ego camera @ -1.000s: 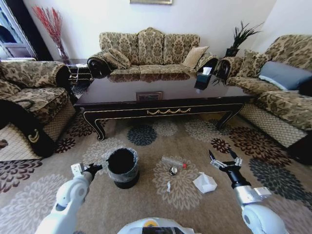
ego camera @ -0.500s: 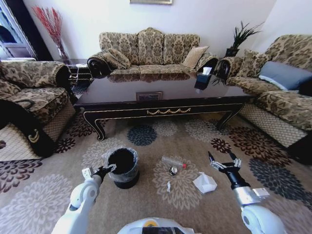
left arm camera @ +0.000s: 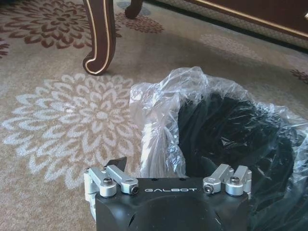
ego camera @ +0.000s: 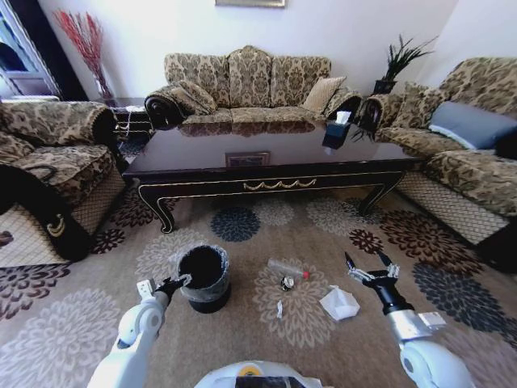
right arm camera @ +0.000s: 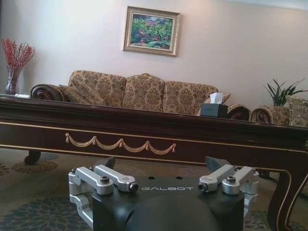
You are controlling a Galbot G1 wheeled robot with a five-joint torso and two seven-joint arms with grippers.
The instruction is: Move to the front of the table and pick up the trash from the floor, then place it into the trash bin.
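The trash bin (ego camera: 203, 277), round and black with a crinkled plastic liner, stands on the patterned carpet (ego camera: 242, 222) in front of the dark table (ego camera: 266, 149). My left gripper (ego camera: 175, 283) is open at the bin's left rim. In the left wrist view the liner's edge (left arm camera: 156, 125) lies between the jaws of the left gripper (left arm camera: 166, 166). To the right of the bin lies the trash: a clear bottle (ego camera: 288, 269), a dark cap (ego camera: 286, 283), a white scrap (ego camera: 279, 309) and a paper wad (ego camera: 339, 303). My right gripper (ego camera: 370, 267) hangs open just right of the wad.
Sofas (ego camera: 246, 81) ring the carpet at the back, left and right. A tissue box (ego camera: 337, 129) sits on the table; the table's curved leg (left arm camera: 98, 43) is close beyond the bin. In the right wrist view the gold-trimmed table front (right arm camera: 120, 142) stands ahead of the right gripper (right arm camera: 162, 163).
My left arm has swung right, bringing its gripper from beside the bin down to the bin's rim. The right gripper has barely shifted. The trash lies where it was.
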